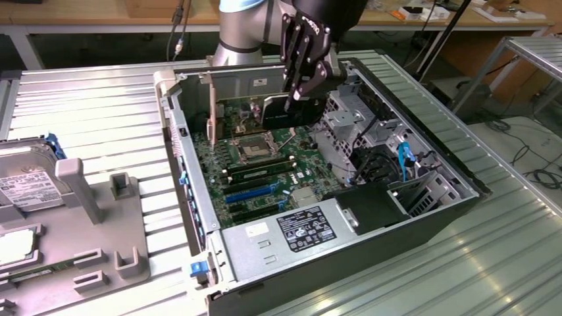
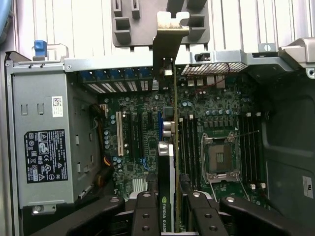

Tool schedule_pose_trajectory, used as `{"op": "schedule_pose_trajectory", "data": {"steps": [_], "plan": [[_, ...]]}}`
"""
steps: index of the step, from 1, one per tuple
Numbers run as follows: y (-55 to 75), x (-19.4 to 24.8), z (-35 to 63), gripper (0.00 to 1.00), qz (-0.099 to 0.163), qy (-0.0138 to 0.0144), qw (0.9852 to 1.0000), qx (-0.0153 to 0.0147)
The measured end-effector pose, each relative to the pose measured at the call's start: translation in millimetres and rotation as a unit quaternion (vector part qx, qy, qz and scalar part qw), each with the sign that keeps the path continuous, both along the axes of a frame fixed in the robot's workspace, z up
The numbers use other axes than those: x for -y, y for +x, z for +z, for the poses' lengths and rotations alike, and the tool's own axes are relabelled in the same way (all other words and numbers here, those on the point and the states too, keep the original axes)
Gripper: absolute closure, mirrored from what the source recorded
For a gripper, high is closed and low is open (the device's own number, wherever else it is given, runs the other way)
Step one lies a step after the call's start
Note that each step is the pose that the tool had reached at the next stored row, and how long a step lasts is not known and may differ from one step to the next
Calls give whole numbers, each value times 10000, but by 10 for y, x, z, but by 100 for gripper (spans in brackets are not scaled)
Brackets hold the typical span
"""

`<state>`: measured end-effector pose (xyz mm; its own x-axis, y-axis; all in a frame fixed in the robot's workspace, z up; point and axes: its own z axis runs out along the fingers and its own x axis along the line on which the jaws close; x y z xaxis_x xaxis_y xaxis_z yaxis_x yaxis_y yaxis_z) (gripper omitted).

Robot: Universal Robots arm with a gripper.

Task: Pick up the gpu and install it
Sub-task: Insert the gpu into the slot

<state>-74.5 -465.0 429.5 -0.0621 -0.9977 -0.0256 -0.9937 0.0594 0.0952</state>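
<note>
The gpu is a dark flat card hanging upright over the far end of the open computer case. My gripper is shut on its upper edge. In the wrist view the gpu appears edge-on between my two black fingers, and my gripper is clamped around it. Its silvery end bracket reaches over the case's slotted rear wall. The card hovers above the motherboard, roughly in line with the expansion slots, between the white slot and the memory sticks.
Inside the case lie a silver power supply, an open CPU socket, green memory sticks and a drive cage. At the exterior view's left a grey fixture carries a hard drive. The case stands on ribbed metal tables.
</note>
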Motion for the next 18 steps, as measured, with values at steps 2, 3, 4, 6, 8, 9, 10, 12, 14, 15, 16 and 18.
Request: {"op": "schedule_pose_trajectory", "data": {"steps": [2, 3, 4, 6, 8, 9, 10, 12, 14, 15, 16, 18], "plan": [[0, 0, 0, 73, 0, 0, 10000, 0], [0, 0, 0, 73, 0, 0, 10000, 0], [0, 0, 0, 73, 0, 0, 10000, 0], [0, 0, -12, 73, 0, 1, 10000, 0], [0, 0, -49, 73, 0, 1, 10000, 0], [0, 0, -76, 73, 0, 0, 10000, 0], [0, 0, -98, 73, 0, 1, 10000, 0], [0, -1, -121, 73, 0, -1, 10000, -1], [0, 0, -127, 73, 0, -1, 10000, 0], [0, 0, -128, 73, 0, -1, 10000, 0], [0, 0, -128, 73, 0, -1, 10000, 0], [0, 0, -135, 73, 0, -5, 10000, 0]]}}
